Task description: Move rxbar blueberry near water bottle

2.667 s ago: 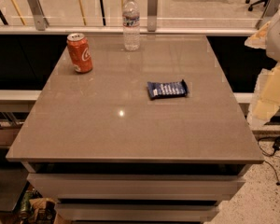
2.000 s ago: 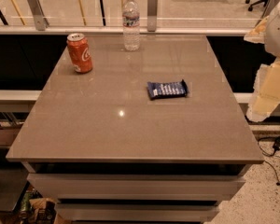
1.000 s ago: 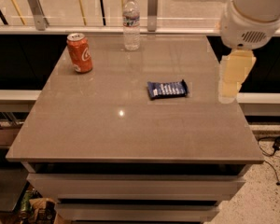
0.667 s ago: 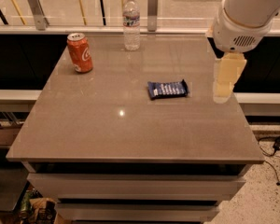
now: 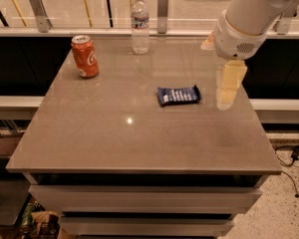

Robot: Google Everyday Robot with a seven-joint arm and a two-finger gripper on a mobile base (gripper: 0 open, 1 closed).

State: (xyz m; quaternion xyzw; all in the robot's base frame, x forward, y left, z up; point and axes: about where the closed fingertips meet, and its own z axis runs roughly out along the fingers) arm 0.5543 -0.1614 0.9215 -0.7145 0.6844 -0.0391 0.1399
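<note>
The rxbar blueberry (image 5: 178, 95), a flat dark blue bar with white lettering, lies on the grey-brown table (image 5: 114, 138) right of centre. The water bottle (image 5: 140, 25), clear with a white cap and pale label, stands upright at the table's far edge. My gripper (image 5: 228, 89) hangs below the white arm (image 5: 249, 19), just right of the bar, above the table and apart from the bar. Its pale fingers point down.
An orange-red soda can (image 5: 84, 56) stands upright at the far left of the table. A glass railing with metal posts (image 5: 162, 9) runs behind the table. The table's right edge lies close under the arm. Drawers sit below the front edge.
The arm has swung in from the right edge of the view and moved left over the table, bringing the gripper next to the bar. The bar, bottle and can have not moved.
</note>
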